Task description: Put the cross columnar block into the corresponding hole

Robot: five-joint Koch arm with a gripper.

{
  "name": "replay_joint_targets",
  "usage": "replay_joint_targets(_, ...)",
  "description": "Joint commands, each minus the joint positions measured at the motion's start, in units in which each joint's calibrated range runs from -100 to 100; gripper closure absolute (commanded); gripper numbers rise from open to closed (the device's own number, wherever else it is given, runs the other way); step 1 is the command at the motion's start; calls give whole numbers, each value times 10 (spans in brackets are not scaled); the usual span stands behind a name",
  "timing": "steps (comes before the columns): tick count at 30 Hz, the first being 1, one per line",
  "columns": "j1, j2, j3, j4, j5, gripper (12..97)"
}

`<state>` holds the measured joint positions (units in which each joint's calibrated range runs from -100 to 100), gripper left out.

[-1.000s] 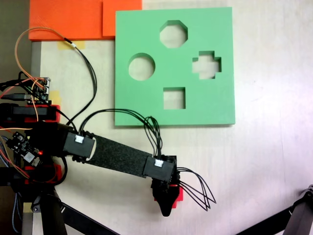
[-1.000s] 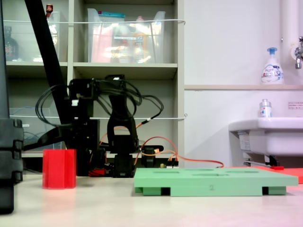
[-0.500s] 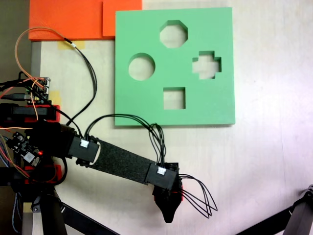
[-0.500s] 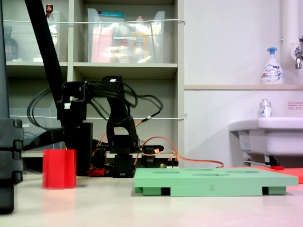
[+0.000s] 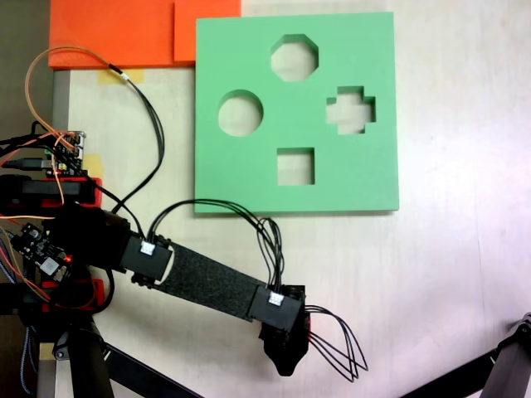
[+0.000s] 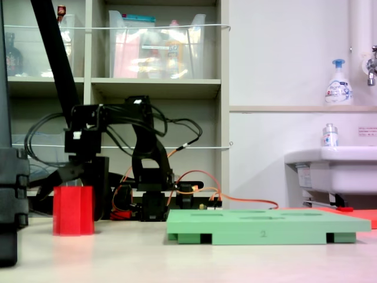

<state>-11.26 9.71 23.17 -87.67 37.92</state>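
Below the green board [image 5: 249, 178] in the top-down fixed view, your tool [image 5: 284, 358] hangs over the cross columnar block [image 6: 73, 210], hiding nearly all of it. From the low fixed view the block stands upright on the counter [image 5: 448, 274], well left of the board, with the tool [image 6: 88, 180] just behind it. You cannot tell how far the jaws are parted. The corresponding hole [image 5: 350, 110] sits near the board's right edge.

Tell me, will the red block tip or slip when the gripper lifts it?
The block stands upright on a broad flat base, so it probably won't tip. It looks like hard, smooth plastic, likely light and rigid.
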Motion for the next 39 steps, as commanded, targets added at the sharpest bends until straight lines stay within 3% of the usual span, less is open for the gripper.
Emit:
replay_joint_targets(1, 0, 2, 4, 3, -4, 367)
replay_joint_targets(4, 1, 8, 3, -10, -3, 450)
replay_joint_targets(7, 1, 15, 3, -26, -1, 587)
replay_joint_targets(9, 1, 22, 3, -34, 0, 619)
replay_joint_targets(23, -1, 15, 5, -76, 29, 656)
replay_joint_targets(39, 53, -298, 56, -123, 85, 656)
